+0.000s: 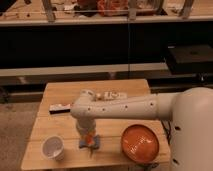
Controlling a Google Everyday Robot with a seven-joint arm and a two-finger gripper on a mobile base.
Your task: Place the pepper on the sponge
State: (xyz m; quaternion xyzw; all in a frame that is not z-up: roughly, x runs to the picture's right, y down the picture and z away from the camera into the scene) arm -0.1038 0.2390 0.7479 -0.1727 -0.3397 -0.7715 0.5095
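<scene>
White smooth arm (125,106) w/ dark dots; pale gripper (87,134) over sponge (90,144)

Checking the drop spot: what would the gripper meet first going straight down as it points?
Probably the sponge, directly below the gripper, which hangs over the table's front part with the pepper at its tip; depth is unclear.
</scene>
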